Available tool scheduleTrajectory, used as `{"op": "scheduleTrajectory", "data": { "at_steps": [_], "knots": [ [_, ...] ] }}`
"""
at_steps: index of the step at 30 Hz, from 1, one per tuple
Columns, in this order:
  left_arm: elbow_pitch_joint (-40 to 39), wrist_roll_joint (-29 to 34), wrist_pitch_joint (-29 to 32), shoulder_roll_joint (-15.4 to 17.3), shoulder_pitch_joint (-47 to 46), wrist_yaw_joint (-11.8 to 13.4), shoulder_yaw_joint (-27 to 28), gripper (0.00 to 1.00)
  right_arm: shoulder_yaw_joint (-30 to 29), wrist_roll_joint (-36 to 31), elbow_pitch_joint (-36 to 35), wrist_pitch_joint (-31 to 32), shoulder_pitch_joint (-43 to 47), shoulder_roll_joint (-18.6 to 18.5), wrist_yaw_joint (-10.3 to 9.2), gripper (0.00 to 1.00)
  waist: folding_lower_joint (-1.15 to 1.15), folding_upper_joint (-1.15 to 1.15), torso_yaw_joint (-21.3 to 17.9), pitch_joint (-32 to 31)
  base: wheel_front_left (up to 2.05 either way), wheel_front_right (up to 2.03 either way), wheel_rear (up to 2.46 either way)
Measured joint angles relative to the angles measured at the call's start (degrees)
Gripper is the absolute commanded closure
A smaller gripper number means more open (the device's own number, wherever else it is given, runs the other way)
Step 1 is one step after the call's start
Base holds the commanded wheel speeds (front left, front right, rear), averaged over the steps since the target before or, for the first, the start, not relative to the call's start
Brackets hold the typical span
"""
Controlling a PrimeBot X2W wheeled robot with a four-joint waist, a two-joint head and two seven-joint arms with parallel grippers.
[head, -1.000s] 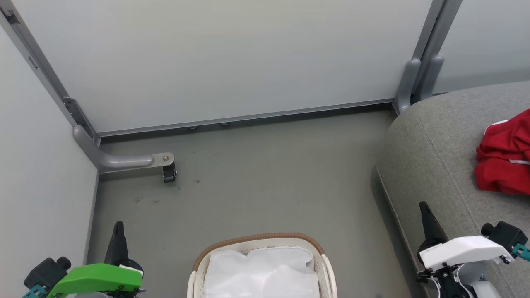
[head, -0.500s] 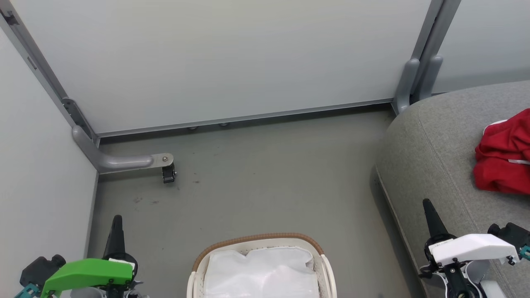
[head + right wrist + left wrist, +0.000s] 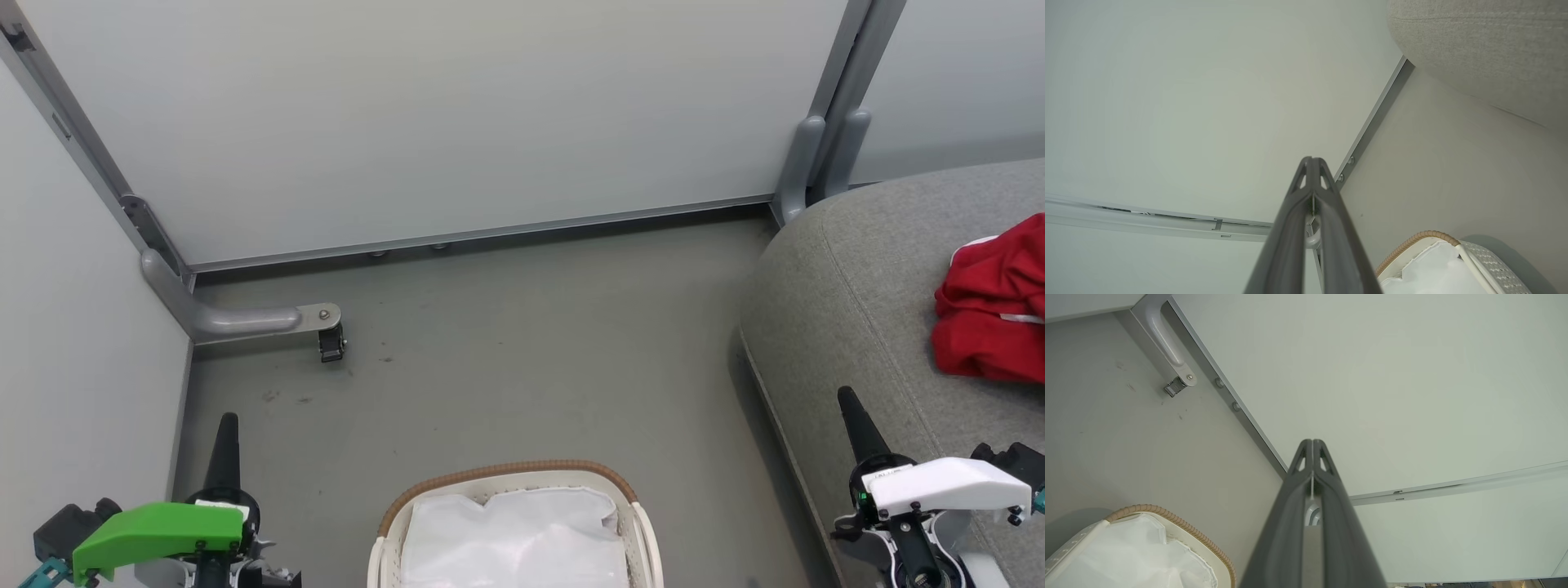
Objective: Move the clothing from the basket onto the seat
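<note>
I see a grey floor with the basket sitting on it. To the right of the basket, the big grey seat stands on the same floor, and the red clothing lies bunched on top. Past the basket to the left, a small black wheel rests on the floor.

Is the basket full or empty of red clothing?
Empty, as far as visible: the basket shows only its white liner; the red clothing lies on the seat.

Soft red cloth clothing, matt grey woven-fabric seat, white perforated plastic basket with brown woven rim, smooth matt floor
</note>
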Motion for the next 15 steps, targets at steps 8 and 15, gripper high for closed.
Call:
{"op": "scheduleTrajectory", "data": {
  "at_steps": [8,15],
  "knots": [
    [-0.4,-4.0,1.0,0.0,-0.4,0.0,0.4,1.00,-0.5,4.0,-0.6,1.0,0.0,0.0,-0.01,1.00,0.00,0.00,-0.1,0.0,0.00,0.00,0.00],
    [-0.8,-7.2,1.9,0.0,-0.6,-0.1,0.7,1.00,-0.8,7.3,-1.0,2.0,0.0,0.0,-0.02,1.00,0.00,0.00,-0.2,-0.1,0.00,0.00,0.00]
  ]
}}
